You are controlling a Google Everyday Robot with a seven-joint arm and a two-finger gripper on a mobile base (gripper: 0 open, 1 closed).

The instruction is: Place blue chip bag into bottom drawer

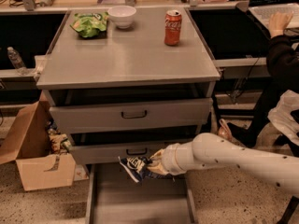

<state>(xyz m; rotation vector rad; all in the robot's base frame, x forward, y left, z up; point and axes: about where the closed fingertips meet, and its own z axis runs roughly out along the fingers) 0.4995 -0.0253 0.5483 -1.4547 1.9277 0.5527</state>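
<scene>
A: Where is the blue chip bag point(135, 167)?
B: Clamped in the hand point(156, 164), below the front edge of the surface point(126, 59), over the back of the open bottom drawer point(140, 204)
A: Best move?
B: Lower it, keep it centred, then release

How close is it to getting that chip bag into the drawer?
Done: the bottom drawer is pulled open. In hand: the gripper holds the blue chip bag just over the drawer's back end. Left: lower it in and let go.
</scene>
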